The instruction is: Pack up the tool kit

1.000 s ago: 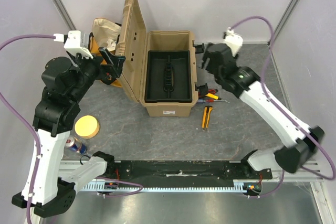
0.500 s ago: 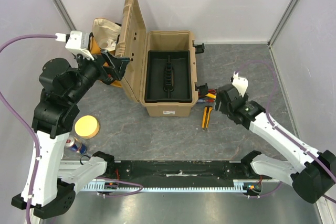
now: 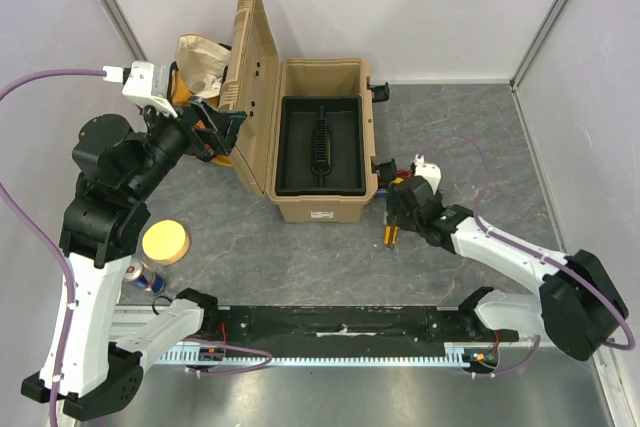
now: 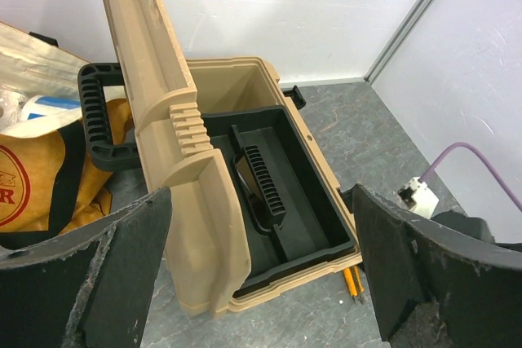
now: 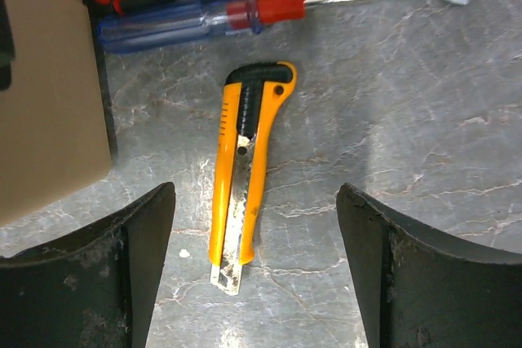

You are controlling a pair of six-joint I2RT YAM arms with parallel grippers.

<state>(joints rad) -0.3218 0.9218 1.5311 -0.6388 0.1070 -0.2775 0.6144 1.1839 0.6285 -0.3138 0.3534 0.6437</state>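
Yellow knife (image 5: 245, 177) on tabletop (image 3: 470, 137) beside open toolbox (image 3: 322, 209) at far edge: right tool (image 5: 257, 275) has dropped over it, jaws spread, grasp likely next; left tool (image 3: 215, 127) open by lid (image 3: 255, 97).

My top camera looks down from above and behind the rig, far enough back to take in the whole table (image 3: 470, 137). The left wrist camera sits left of the open toolbox (image 4: 175, 177), looking down into it at middling range. The right wrist camera points down at a slant, very close, at the utility knife (image 5: 243, 193). The top view shows both as well.
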